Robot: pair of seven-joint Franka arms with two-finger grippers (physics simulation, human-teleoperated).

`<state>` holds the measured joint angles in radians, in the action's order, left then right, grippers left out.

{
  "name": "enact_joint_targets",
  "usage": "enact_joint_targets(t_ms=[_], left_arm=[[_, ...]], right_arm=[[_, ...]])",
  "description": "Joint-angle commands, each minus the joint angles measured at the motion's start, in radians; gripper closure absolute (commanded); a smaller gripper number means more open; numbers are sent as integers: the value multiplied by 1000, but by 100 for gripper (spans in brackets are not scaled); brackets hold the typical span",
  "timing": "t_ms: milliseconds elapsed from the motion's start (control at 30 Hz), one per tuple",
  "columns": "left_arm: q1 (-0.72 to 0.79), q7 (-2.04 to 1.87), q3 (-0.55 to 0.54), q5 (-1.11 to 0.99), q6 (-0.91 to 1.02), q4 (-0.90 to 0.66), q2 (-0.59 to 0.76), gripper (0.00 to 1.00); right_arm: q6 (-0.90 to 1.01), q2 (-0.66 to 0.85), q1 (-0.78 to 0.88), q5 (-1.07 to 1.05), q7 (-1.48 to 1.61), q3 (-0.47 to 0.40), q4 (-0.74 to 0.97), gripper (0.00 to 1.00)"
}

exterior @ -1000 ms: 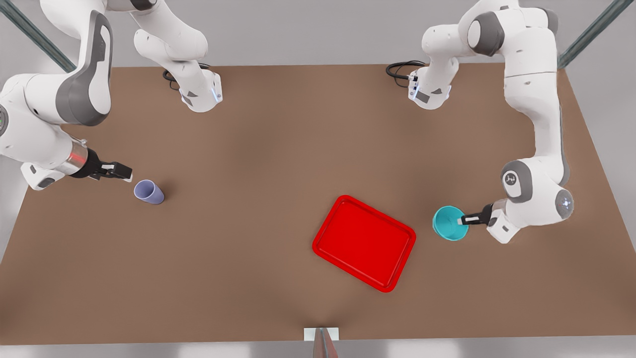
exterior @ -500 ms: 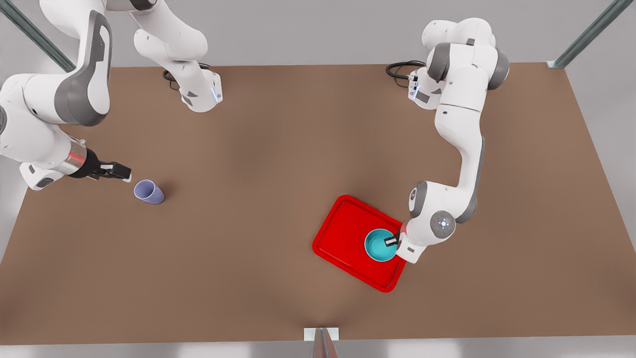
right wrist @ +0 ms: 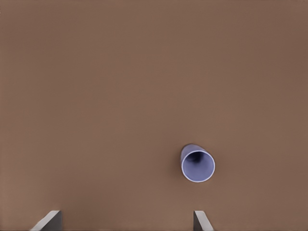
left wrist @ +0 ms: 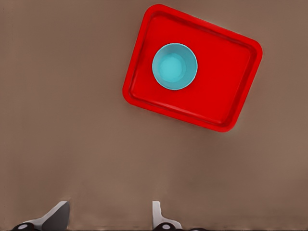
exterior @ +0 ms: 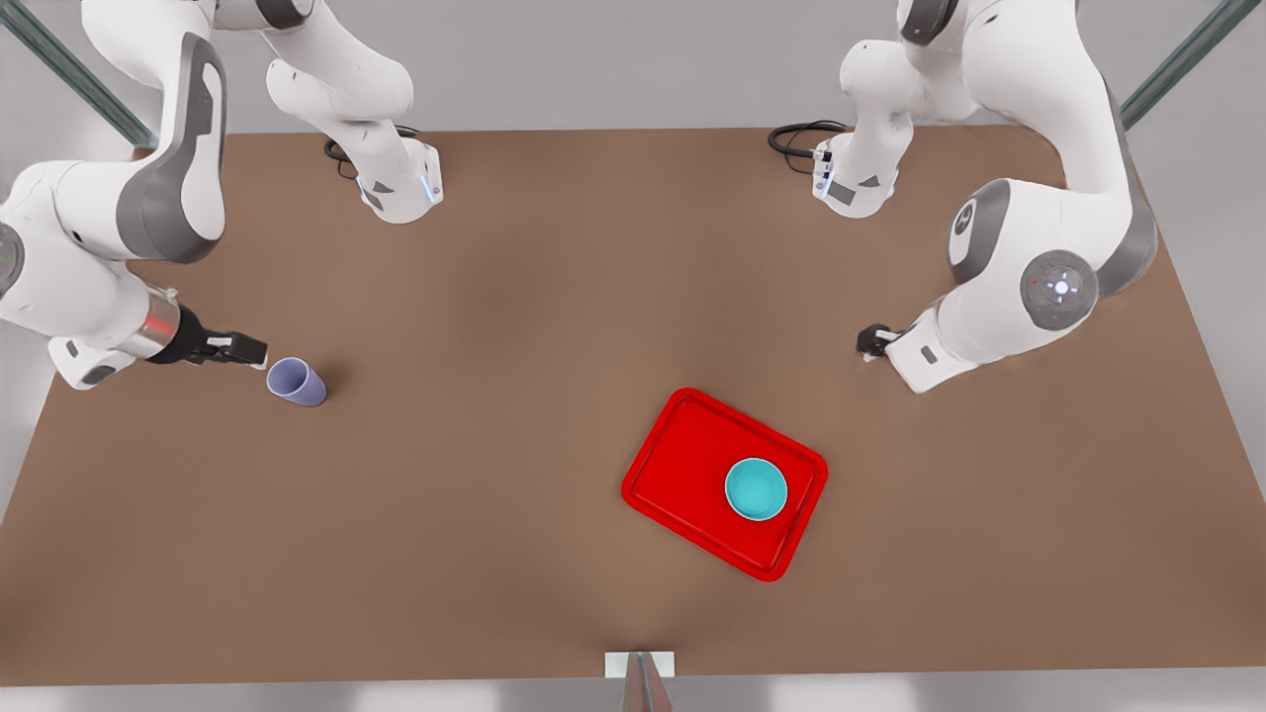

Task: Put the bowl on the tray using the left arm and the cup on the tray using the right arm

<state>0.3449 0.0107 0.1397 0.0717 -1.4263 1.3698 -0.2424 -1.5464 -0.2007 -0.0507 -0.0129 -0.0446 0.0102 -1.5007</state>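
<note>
The left arm, at the front view's right, is folded high over the desk [exterior: 554, 297], its elbow bulking above the wrist, with the left gripper [exterior: 870, 343] well apart from the tray [exterior: 682, 445] and nothing in it. In the left wrist view its two fingertips [left wrist: 159, 216] stand apart — open — looking down on the tray and the bowl [left wrist: 174, 66].

The bowl sits upright inside the tray, toward the end nearer the front view's right, its rim close to the tray's raised edge but clear of it.

The right arm, at the front view's left, is held high above the desk, and the right gripper [exterior: 242, 349] is well above the cup's height, not visibly touching it. The right wrist view shows its fingertips [right wrist: 202, 220] spread wide with the cup [right wrist: 198, 163] off to one side of the gap — the cup's open mouth faces that camera. The cup stands on bare desk, well apart from the tray.
</note>
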Motion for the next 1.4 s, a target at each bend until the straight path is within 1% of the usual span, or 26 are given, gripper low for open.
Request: enact_joint_targets(t_ms=[0, 67, 100, 167, 267, 367, 400, 433, 500, 600, 767, 967, 1100, 1133, 1167, 1200, 1267, 1300, 1333, 1367], left_arm=[[0, -1, 1, -119, 12, 3, 8, 0], [-7, -6, 0, -141, 20, 9, 28, 0], [-9, -9, 1, -141, 20, 18, 34, 0], [-9, -8, 4, -141, 21, 14, 26, 0], [-10, -6, 6, -142, 23, 12, 26, 0], [-10, -5, 6, -142, 40, 12, 34, 0], [-9, -2, 4, -142, 40, 12, 34, 0], [-10, 0, 4, -142, 40, 14, 34, 0], [-9, 2, 4, -142, 41, 14, 34, 0], [-10, 0, 6, -142, 41, 15, 32, 0], [-10, 0, 6, -142, 46, 15, 32, 0], [-9, 0, 4, -142, 47, 14, 32, 0], [-10, -2, 4, -142, 52, 14, 34, 0], [-9, -2, 6, -142, 52, 14, 34, 0], [-10, -2, 6, -142, 52, 14, 32, 0], [-9, -2, 4, -142, 52, 15, 32, 0], [-9, -2, 6, -142, 52, 14, 32, 0], [-9, -2, 4, -141, 52, 14, 32, 0], [-9, -2, 4, -142, 53, 14, 32, 0], [-9, -2, 4, -142, 53, 15, 32, 0]], right_arm=[[0, -11, 2, 2, 2, 0, 13, 0], [19, -71, -8, 8, 40, -4, 11, 0], [0, -86, -37, 25, 137, -9, -12, 0], [-106, -42, -100, 24, 150, -9, -150, 0], [-205, -57, -230, 18, 292, -9, -234, 0], [-250, -74, -247, -2, 321, -7, -272, 0], [-314, -66, -247, -9, 321, -7, -329, 0], [-333, -62, -247, -27, 322, -9, -369, 0], [-437, -62, -285, -28, 364, -7, -455, 0], [-454, -16, -294, -81, 393, -7, -562, 0], [-523, -63, -304, -81, 396, -9, -570, 0], [-538, -100, -302, -81, 394, -9, -573, 0], [-540, -103, -302, -74, 394, -9, -595, 12], [-540, -109, -302, -74, 394, -9, -595, 12], [-540, -114, -304, -74, 394, -9, -595, 16], [-541, -117, -304, -74, 394, -10, -595, 22], [-541, -123, -304, -74, 394, -9, -595, 29], [-541, -123, -304, -74, 394, -10, -595, 38], [-541, -123, -304, -74, 394, -9, -595, 43], [-540, -128, -304, -74, 394, -9, -595, 51]])
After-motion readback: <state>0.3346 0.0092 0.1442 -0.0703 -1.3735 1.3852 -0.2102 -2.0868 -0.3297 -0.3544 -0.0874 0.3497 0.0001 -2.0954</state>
